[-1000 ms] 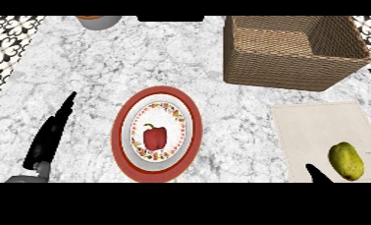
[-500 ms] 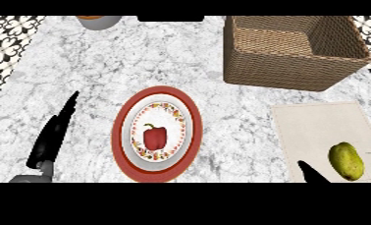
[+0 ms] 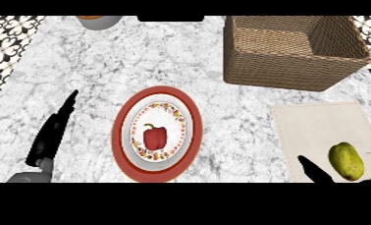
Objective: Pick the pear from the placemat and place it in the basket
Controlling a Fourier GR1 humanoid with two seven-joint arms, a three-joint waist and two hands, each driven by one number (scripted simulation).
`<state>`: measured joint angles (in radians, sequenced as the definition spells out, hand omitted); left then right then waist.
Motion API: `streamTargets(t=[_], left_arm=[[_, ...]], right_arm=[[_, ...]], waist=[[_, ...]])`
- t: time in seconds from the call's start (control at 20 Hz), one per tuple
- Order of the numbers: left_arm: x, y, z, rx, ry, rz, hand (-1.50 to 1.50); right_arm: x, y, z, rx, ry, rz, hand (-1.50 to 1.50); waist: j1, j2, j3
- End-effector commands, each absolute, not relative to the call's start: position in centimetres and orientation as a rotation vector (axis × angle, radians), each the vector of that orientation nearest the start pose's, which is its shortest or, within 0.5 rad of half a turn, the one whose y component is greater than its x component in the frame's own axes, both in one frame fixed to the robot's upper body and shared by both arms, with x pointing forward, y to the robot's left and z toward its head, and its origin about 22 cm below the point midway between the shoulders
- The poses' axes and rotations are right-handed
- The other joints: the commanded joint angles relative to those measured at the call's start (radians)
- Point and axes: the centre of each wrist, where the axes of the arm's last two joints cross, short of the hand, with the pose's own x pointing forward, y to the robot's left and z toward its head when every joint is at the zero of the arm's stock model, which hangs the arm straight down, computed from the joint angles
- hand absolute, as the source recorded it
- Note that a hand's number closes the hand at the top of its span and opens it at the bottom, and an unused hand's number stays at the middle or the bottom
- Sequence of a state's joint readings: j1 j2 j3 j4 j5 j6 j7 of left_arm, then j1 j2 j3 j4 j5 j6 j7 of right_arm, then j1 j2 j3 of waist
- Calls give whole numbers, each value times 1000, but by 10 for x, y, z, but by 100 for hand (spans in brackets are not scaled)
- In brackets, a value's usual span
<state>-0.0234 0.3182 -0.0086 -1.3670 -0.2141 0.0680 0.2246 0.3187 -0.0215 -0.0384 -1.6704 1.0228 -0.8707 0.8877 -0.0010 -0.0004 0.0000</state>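
A yellow-green pear (image 3: 346, 160) lies on the beige placemat (image 3: 311, 126) at the lower right. The woven basket (image 3: 239, 57) stands beyond it at the upper right, nothing showing inside. Only a black finger of my right hand (image 3: 314, 169) shows at the bottom edge, just left of the pear and not touching it. My left hand (image 3: 52, 133) rests open at the lower left, fingers straight and pointing up the counter, holding nothing.
A red plate (image 3: 181, 160) with a patterned white dish and a red bell pepper (image 3: 155, 138) sits in the middle front. A grey pot (image 3: 99, 21) stands at the far edge, left of centre. A dark patterned strip borders the marble counter on the left.
My right hand has come further up into view at the bottom edge, closer to the pear. The left hand, pear and basket have not moved.
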Motion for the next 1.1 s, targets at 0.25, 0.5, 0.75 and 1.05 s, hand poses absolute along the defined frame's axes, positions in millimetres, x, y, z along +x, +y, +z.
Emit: streamTargets(t=[0.25,0.5,0.75,1.05], left_arm=[[244,297,-16,484,-1156,-311,0],[246,300,-27,478,-1141,-304,0],[239,305,-5,481,-1159,-296,0],[237,315,-21,500,-1142,-314,0]], right_arm=[[180,-302,-54,-1339,-739,-459,-150],[168,-302,-63,-1331,-778,-469,-150],[178,-299,-59,-1277,-761,-447,-150],[178,-303,-71,-1184,-837,-414,150]], waist=[[1,0,0],[-1,0,0],[1,0,0],[0,0,1]])
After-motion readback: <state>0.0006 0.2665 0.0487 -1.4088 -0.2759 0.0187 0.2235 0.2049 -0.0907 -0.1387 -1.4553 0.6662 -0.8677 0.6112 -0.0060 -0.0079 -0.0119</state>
